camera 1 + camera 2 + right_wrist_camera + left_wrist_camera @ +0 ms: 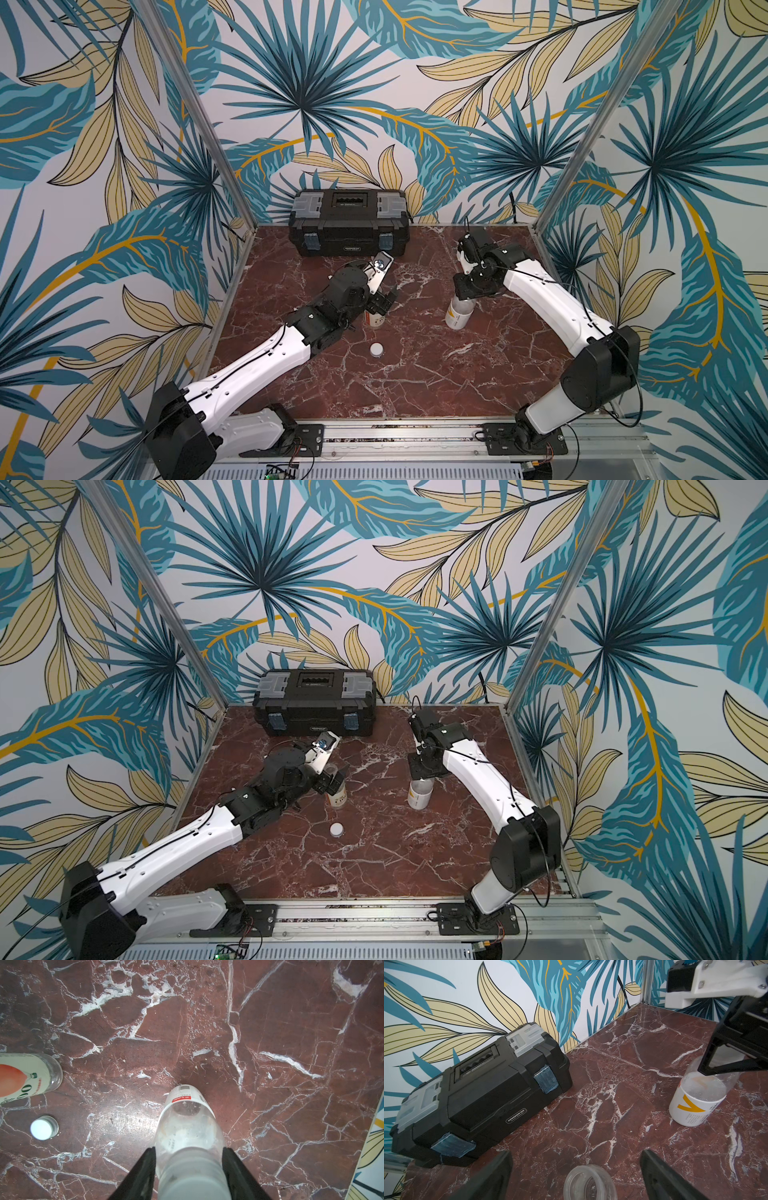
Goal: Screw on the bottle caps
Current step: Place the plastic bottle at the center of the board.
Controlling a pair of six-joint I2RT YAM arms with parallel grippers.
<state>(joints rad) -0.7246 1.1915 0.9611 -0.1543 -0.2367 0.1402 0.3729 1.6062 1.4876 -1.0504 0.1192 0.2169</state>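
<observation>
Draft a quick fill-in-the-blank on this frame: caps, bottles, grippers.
The loose cap lies on the ___.
The red-labelled bottle at the left gripper has ___ cap.
The yellow-marked bottle at the right gripper wears its ___.
The toolbox is coloured ___.
Missing: table; no; cap; black.

The left gripper (576, 1153) is spread wide, black fingers (492, 1176) either side of a clear open bottle neck (589, 1183) right at the frame edge, not touching it. A black toolbox (483, 1093) with grey latches (525, 1040) sits against the leafy wall (467, 991) on the red marble table (612, 1064). Further along the table, the yellow-marked bottle (695, 1101) stands upright with the right gripper (716, 1068) down over its top. Can't tell if it's actually gripping.
</observation>
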